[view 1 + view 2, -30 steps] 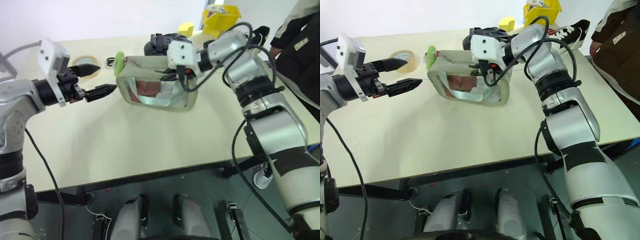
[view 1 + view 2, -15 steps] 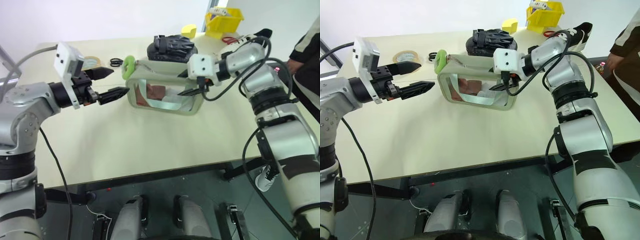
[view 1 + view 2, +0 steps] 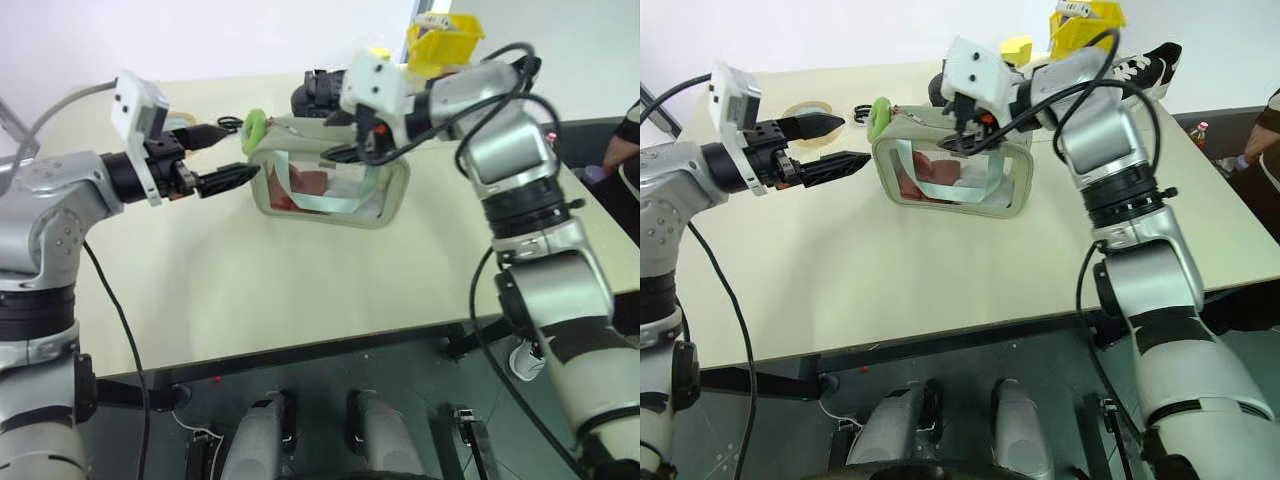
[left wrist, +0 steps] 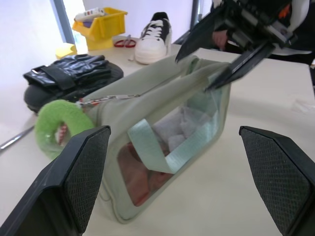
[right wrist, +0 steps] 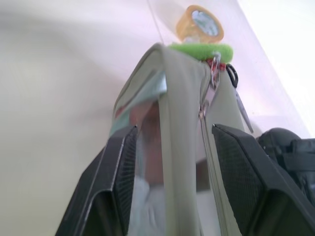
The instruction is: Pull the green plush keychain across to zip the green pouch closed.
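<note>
Left eye view: I'm seeing the green pouch (image 3: 330, 185) sitting toward the far side of the table (image 3: 300, 290), with the green plush keychain (image 3: 254, 130) hanging at its left end. My left gripper (image 3: 222, 155) is hovering just beside that keychain, jaws spread wide. My right gripper (image 5: 170, 162) is straddling the pouch's top edge at the other end, jaws parted around the fabric without squeezing it.

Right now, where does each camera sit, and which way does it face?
Head pair: high, facing down at the table; both arms show.
Left wrist: looks along the open left gripper at the green pouch and green plush keychain.
Right wrist: looks along the pouch top; open right gripper straddles it.
Shared: pouch and keychain.
</note>
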